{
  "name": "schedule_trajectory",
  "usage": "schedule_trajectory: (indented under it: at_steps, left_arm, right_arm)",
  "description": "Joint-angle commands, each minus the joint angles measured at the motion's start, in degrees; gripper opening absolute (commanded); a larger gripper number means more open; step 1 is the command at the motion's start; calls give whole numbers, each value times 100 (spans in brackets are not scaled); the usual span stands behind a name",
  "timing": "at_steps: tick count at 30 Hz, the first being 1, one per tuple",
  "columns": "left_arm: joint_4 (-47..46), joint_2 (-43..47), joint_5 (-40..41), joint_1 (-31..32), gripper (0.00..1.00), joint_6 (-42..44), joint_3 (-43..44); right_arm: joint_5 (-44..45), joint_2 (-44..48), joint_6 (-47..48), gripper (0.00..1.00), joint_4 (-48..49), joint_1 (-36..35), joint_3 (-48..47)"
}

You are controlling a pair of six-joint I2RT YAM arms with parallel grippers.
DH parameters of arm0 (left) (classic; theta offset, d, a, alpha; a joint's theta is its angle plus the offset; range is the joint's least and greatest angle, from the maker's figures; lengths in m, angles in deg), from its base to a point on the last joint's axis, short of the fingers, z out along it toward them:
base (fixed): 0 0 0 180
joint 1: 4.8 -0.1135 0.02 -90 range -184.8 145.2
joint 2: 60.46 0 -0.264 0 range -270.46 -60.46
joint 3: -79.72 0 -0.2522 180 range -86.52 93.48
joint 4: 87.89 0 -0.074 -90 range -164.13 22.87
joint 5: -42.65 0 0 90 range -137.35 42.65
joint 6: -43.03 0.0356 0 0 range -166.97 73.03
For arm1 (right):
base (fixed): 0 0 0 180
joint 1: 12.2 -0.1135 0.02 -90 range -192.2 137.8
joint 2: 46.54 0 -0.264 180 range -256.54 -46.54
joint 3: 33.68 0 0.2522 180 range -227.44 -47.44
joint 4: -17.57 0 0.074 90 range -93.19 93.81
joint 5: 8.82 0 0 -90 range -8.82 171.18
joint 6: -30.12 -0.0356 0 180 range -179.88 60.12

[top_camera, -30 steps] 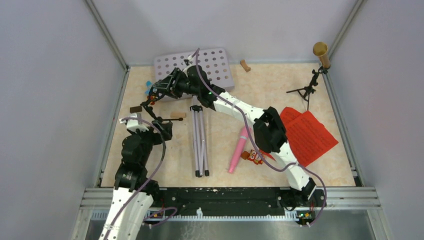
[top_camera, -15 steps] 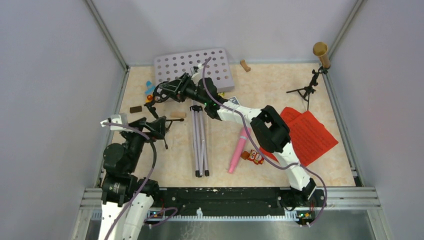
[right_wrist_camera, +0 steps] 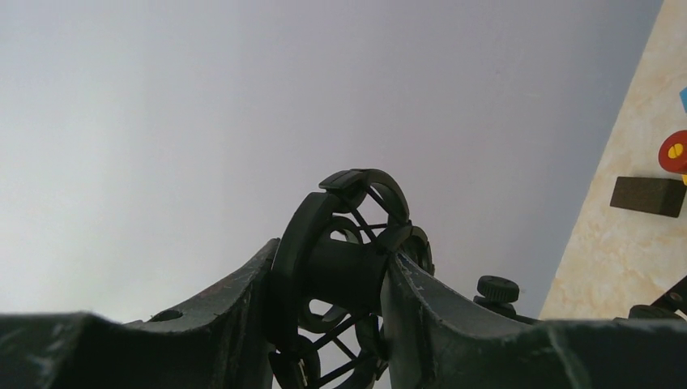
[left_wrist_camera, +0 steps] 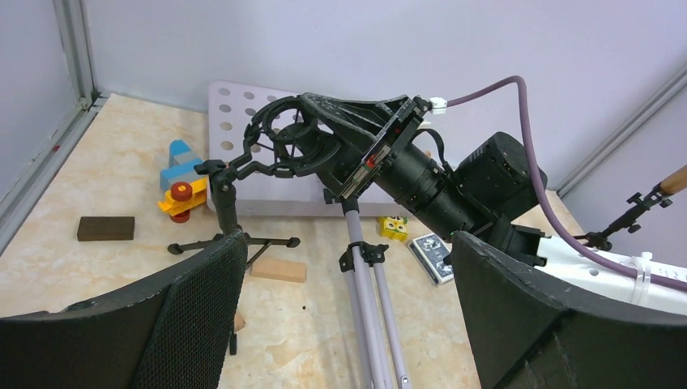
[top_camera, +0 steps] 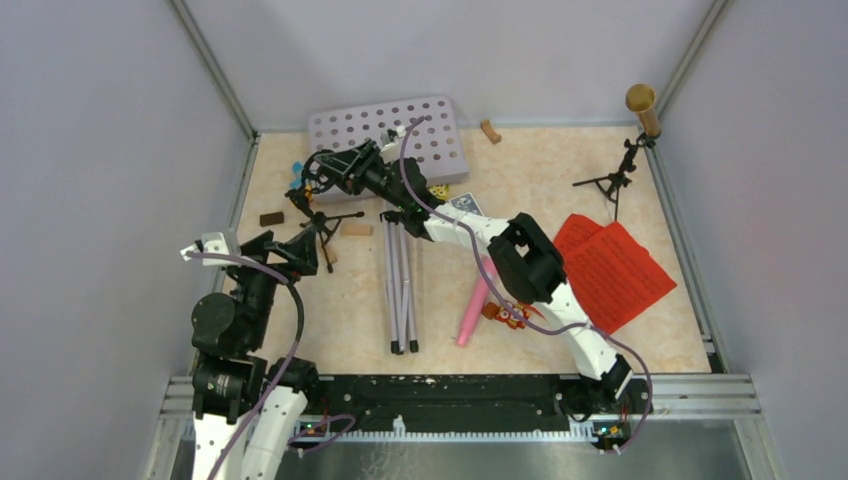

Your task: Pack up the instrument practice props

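Worktop (top_camera: 540, 180) of beige stone is occupied at the far edge by a grey hole-punched sheet-music tray (top_camera: 440, 130); near it a small black mic tripod (left_wrist_camera: 224, 207) is clamped by its ring in the right tool (right_wrist_camera: 334, 258). The left tool (left_wrist_camera: 348, 267) is spread wide.

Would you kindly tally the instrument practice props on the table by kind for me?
Microphones: 2 (pink microphone, gold microphone)
Black mic tripods: 2 (left tripod, right tripod)
Sheet-music stands: 1 (grey tray with silver pole)
Red page piles: 1 (red pages)
Total: 6
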Motion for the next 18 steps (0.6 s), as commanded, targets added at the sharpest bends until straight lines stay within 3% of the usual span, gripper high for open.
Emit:
schedule_trajectory:
  at_steps: [1, 5, 13, 15, 18]
  left_arm:
    - [-44, 30, 101, 7, 99, 35, 84]
    - [-38, 22, 123, 7, 99, 77, 70]
    - [36, 21, 172, 6, 99, 98, 9]
    - [38, 14, 182, 5, 99, 104, -1]
    - [61, 5, 205, 7, 99, 132, 2]
  right_arm:
    - [562, 47, -318, 0, 562, -101, -109]
    - [709, 267, 160, 2, -303, -121, 108]
    - [750, 907, 1431, 66, -1076, 8, 886]
    - [778, 1091, 1888, 75, -1462, 55, 978]
    - [978, 1387, 2889, 81, -2367, 108, 966]
